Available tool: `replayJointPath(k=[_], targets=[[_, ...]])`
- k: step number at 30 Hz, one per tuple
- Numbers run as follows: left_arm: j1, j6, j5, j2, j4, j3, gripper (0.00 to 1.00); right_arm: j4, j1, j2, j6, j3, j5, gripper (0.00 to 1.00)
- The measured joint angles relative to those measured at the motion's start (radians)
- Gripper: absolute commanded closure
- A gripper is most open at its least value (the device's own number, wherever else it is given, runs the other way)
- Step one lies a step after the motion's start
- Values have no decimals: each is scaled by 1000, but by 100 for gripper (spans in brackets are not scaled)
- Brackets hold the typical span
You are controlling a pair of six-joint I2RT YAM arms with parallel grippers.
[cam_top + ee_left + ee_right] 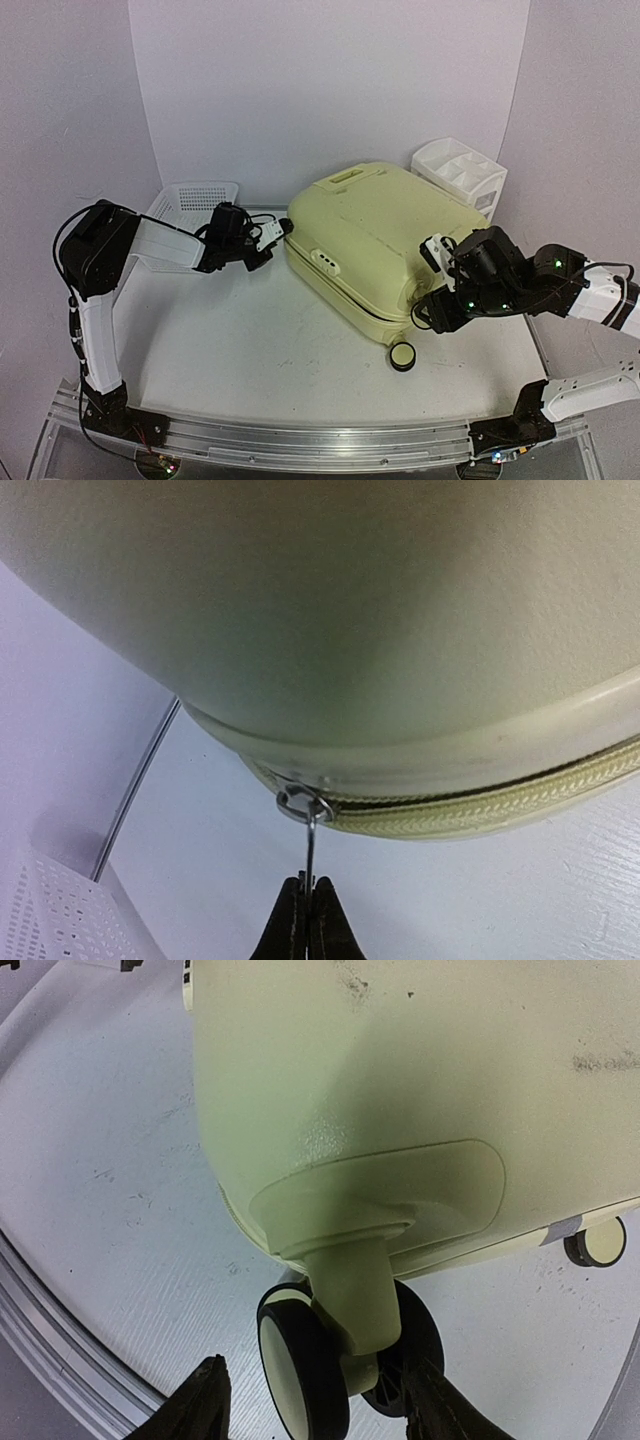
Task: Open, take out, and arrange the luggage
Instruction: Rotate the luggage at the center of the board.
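Observation:
The luggage [375, 235], a pale yellow-green hard-shell suitcase, lies flat and partly unzipped on the table. My left gripper [283, 229] is at its left corner. In the left wrist view that gripper [308, 888] is shut on the thin metal zipper pull [311, 850], which hangs from the slider ring [304, 803] at the end of the zipper [480, 802]. My right gripper [421, 316] is at the suitcase's near right corner. In the right wrist view it [320, 1415] stands open astride a caster wheel [305, 1360], the left finger apart from it.
A white mesh basket [195, 198] stands at the back left, behind the left arm, its corner also in the left wrist view [55, 910]. A white drawer organizer [460, 172] sits behind the suitcase at the right. An aluminium rail [300, 435] runs along the near edge.

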State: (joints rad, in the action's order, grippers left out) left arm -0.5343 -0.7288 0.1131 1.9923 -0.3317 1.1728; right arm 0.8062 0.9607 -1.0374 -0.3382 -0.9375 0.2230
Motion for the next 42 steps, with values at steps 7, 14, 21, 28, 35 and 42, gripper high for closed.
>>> replayJointPath(k=[7,14,21,28,35,42], targets=[[-6,48,2,-13,7,-10,100,-2,4,5,-14,0,-23,18],[-8,131,45,-41,79,-10,100,23,5,6,-23,0,-20,11],[-9,211,85,-71,118,-30,100,54,6,17,-62,-1,47,6],[-1,310,132,-148,131,-103,100,129,-7,90,-109,-1,201,4],[1,375,158,-248,122,-203,100,158,-7,38,-146,-14,238,2],[2,433,183,-315,122,-283,100,169,-13,-71,-203,-132,223,2]])
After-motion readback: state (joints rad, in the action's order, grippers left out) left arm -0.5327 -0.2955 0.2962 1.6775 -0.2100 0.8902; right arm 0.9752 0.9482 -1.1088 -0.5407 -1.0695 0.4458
